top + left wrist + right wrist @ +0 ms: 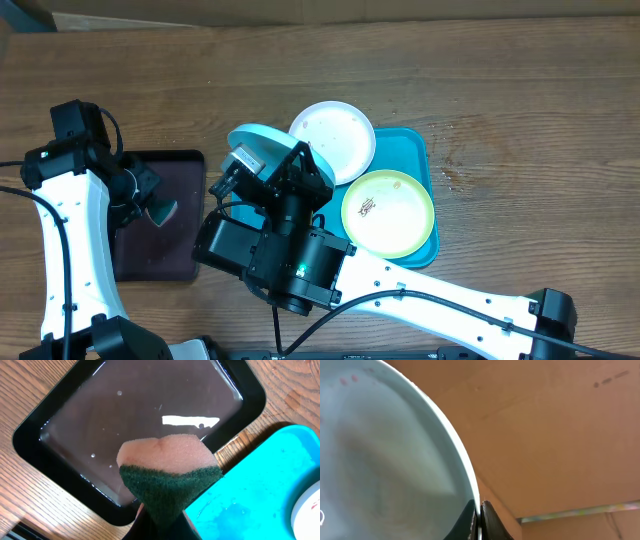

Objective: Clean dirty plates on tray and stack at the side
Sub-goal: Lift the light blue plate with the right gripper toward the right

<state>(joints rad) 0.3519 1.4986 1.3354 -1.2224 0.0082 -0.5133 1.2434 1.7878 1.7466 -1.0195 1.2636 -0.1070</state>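
While the white plate (335, 138) and the yellow-green plate (388, 212) lie on the blue tray (415, 150), the white one reaching past the middle of its far edge, the right arm (450, 295) holds the pale blue plate (255, 145) raised and tilted just left of them, its jaws pinched on the rim. A few reddish specks show on that plate. The left arm (70, 230) hangs over the dark tray (165, 250) on the table (500, 80), its jaws clamped on a sponge (167, 467) with a green scouring layer.

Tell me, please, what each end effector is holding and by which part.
Right end effector: pale blue plate, by its rim. Left end effector: sponge, by its green end.
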